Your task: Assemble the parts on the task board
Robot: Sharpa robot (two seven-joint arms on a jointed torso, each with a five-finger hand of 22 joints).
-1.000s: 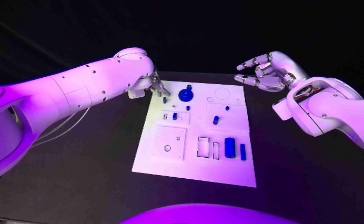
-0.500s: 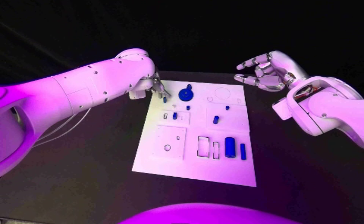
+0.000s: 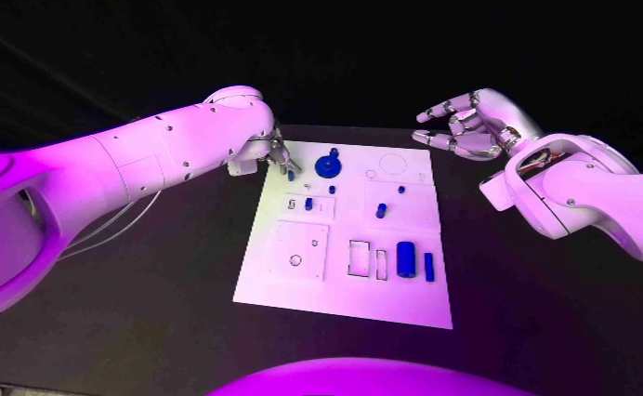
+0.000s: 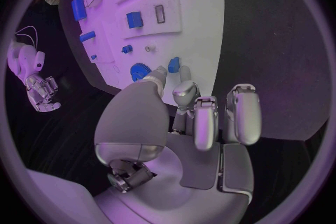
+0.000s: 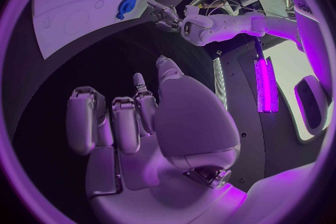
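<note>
The white rectangular task board (image 3: pixel 346 238) lies flat in the middle of the black surface (image 3: pixel 161 303), its face cut with shallow square and slot-shaped recesses and a few faint round outlines. Small blue parts sit across it: a round blue toothed gear (image 3: pixel 328 168) near the far edge, a short blue peg (image 3: pixel 382 211) around the middle, and a wide blue block (image 3: pixel 406 260) just beside a thin blue bar (image 3: pixel 429 268) toward the near right corner.

The left hand (image 3: pixel 272 153) is over the board's far left corner. In the left wrist view its thumb and one of its fingers (image 4: pixel 185 91) close on a small blue rectangular piece (image 4: pixel 173 64) at their tips, right by the gear (image 4: pixel 140 71); the other fingers hang curled beside them. Whether the piece touches the board below cannot be told.

The right hand (image 3: pixel 466 128) hovers off the board's far right corner, above the dark surface, palm turned toward the board, fingers (image 5: pixel 87 117) loosely bent and apart, holding nothing.
</note>
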